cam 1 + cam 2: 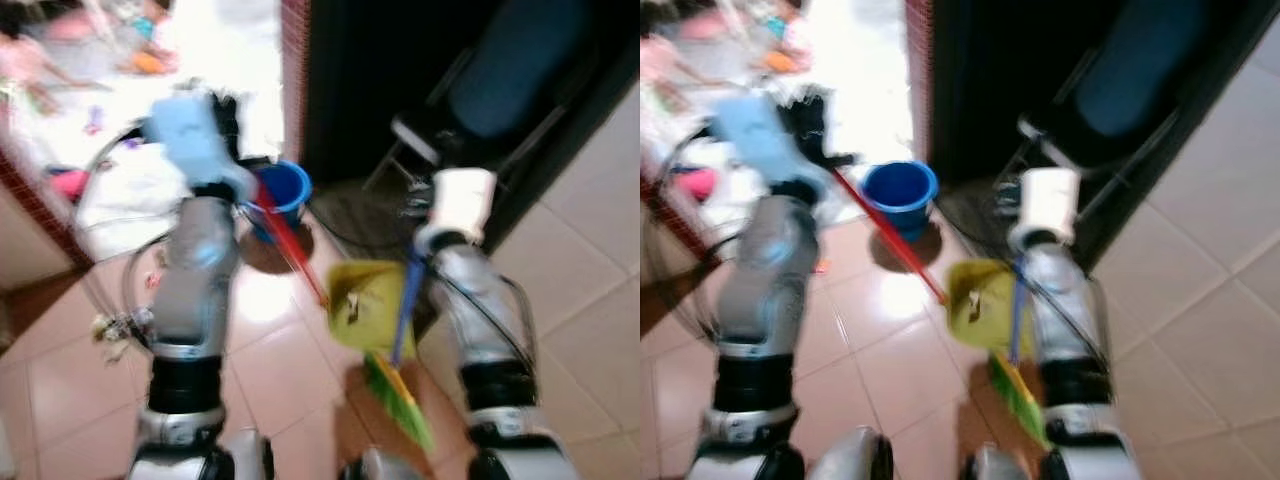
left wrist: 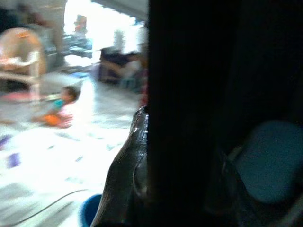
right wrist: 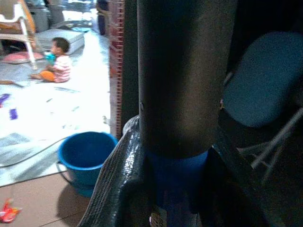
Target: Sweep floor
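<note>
Right gripper (image 3: 175, 189) clamped on blue broom handle (image 1: 404, 300), green bristles (image 1: 400, 400) on tiled floor (image 1: 590, 330) beside yellow dustpan (image 1: 365, 300). Left gripper (image 2: 142, 189) gripping dustpan's red handle (image 1: 290, 245), near blue bucket (image 1: 280, 190).

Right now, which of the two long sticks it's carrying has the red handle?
The red-handled dustpan stick, held by the left pincer and ending in the yellow-green pan. The other, in the right pincer, is the blue-handled broom with green bristles.

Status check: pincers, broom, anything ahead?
Right pincer shut on broom. Left pincer on red dustpan handle. Blue bucket, chair ahead.
</note>
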`<state>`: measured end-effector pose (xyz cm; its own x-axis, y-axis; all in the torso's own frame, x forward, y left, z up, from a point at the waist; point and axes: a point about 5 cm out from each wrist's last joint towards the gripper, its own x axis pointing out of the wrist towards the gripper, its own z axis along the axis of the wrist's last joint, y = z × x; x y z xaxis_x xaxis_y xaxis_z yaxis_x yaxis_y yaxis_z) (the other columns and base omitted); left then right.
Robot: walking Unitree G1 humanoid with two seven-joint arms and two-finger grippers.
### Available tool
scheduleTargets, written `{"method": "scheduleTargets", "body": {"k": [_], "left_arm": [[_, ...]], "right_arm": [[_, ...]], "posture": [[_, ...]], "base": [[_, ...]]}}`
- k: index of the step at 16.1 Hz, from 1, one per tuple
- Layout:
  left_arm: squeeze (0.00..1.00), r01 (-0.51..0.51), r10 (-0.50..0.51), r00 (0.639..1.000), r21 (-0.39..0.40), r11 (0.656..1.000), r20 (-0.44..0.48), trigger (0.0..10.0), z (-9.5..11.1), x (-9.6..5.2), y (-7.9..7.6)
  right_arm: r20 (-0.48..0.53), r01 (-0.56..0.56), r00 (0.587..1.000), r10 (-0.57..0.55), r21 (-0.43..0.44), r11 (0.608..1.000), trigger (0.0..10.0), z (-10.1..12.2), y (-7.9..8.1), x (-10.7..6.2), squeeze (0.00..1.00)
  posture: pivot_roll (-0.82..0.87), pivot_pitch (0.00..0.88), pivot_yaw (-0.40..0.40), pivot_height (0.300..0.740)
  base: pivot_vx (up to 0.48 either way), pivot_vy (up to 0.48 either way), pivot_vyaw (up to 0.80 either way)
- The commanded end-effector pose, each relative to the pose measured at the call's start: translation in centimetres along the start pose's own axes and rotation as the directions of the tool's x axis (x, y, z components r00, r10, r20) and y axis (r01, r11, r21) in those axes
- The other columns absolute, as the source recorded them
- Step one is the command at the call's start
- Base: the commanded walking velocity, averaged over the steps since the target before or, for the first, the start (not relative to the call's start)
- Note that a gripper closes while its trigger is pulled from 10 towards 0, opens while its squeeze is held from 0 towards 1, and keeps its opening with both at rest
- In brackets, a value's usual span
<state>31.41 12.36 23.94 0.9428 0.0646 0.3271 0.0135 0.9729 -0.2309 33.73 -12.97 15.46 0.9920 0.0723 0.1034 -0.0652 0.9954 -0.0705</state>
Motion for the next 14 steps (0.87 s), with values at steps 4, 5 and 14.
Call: {"method": "scheduleTargets", "body": {"k": [4, 5, 14], "left_arm": [[0.0, -0.194, 0.193, 0.98, 0.024, 0.981, 0.047, 10.0, 1.1, 0.6, 3.8], [0.0, -0.24, 0.239, 0.97, 0.032, 0.97, 0.044, 10.0, 1.1, 0.7, 4.9], [0.0, -0.266, 0.254, 0.963, 0.146, 0.953, 0.094, 10.0, 1.2, 1.0, 6.2]], "right_arm": [[-0.014, 0.011, 1.0, -0.011, 0.03, 0.999, 10.0, -0.8, -0.4, -0.4, 0.0], [-0.021, 0.008, 1.0, -0.007, 0.022, 1.0, 10.0, -1.1, -0.5, -0.5, 0.0], [-0.005, -0.035, 0.999, 0.035, 0.022, 0.999, 10.0, -1.5, -0.2, -0.8, 0.0]], "posture": [[0.0, 0.046, -0.006, 0.74], [0.0, 0.04, -0.004, 0.74], [-0.01, 0.039, 0.002, 0.74]], "base": [[0.0, 0.0, 0.0], [0.0, 0.0, 0.0], [0.0, 0.0, 0.66]]}}
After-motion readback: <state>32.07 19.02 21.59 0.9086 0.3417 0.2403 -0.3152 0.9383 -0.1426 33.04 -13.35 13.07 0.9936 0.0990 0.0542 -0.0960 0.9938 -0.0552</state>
